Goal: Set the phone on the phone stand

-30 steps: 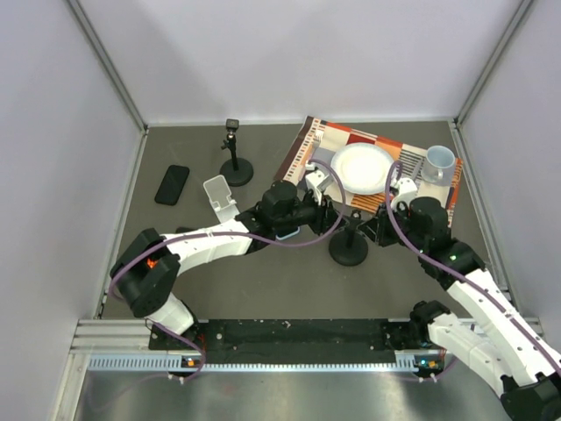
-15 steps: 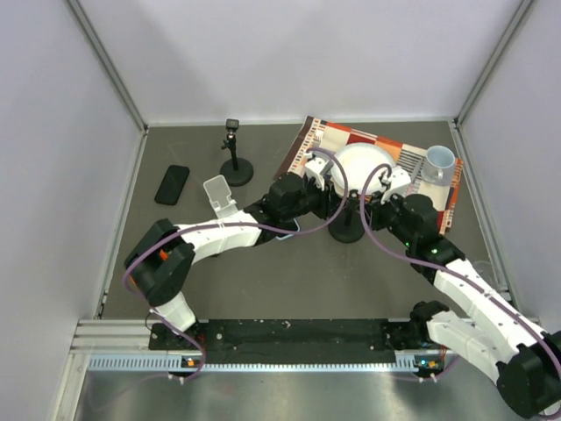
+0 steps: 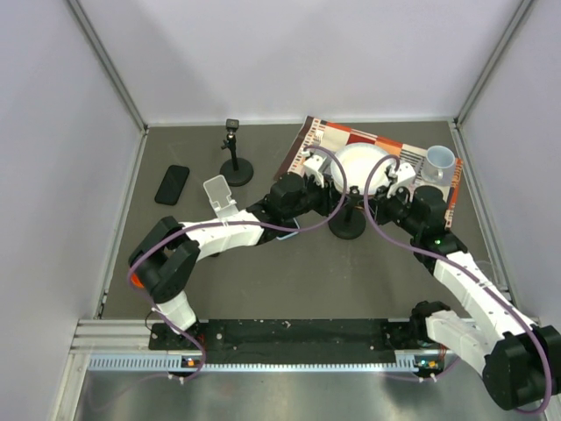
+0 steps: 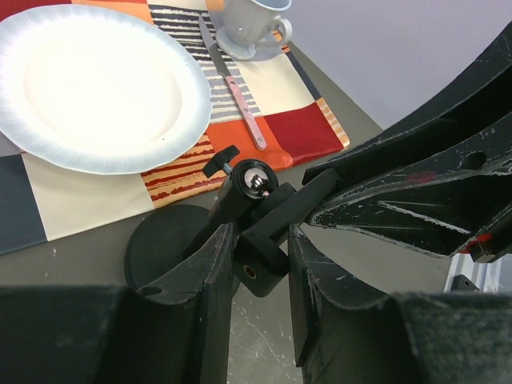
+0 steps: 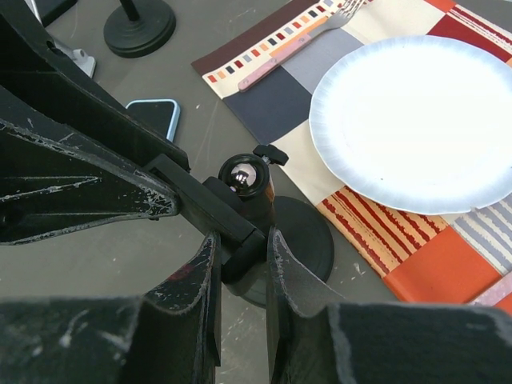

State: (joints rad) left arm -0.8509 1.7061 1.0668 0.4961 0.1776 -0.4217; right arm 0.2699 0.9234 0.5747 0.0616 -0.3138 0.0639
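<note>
A black phone (image 3: 172, 184) lies flat at the far left. A second phone with a light-blue edge (image 5: 152, 116) lies under my left arm. The white phone stand (image 3: 219, 195) stands empty between them. My left gripper (image 3: 326, 203) and right gripper (image 3: 372, 206) both meet at a black pole with a round base (image 3: 347, 224). In the left wrist view my gripper (image 4: 260, 240) is shut on the pole's black clamp block (image 4: 260, 268). In the right wrist view my gripper (image 5: 242, 244) is shut on the same head below its shiny ball (image 5: 244, 178).
A patterned placemat (image 3: 307, 145) at the back right carries a white paper plate (image 3: 364, 167), a mug (image 3: 440, 162), a knife (image 4: 240, 100) and a fork (image 5: 280, 56). Another black pole with a round base (image 3: 235, 167) stands at the back, left of the mat.
Both grippers have moved toward the back and the black pole stand between them has shifted with them, from the table's middle up to the placemat's near edge. The right arm has reached in further.
</note>
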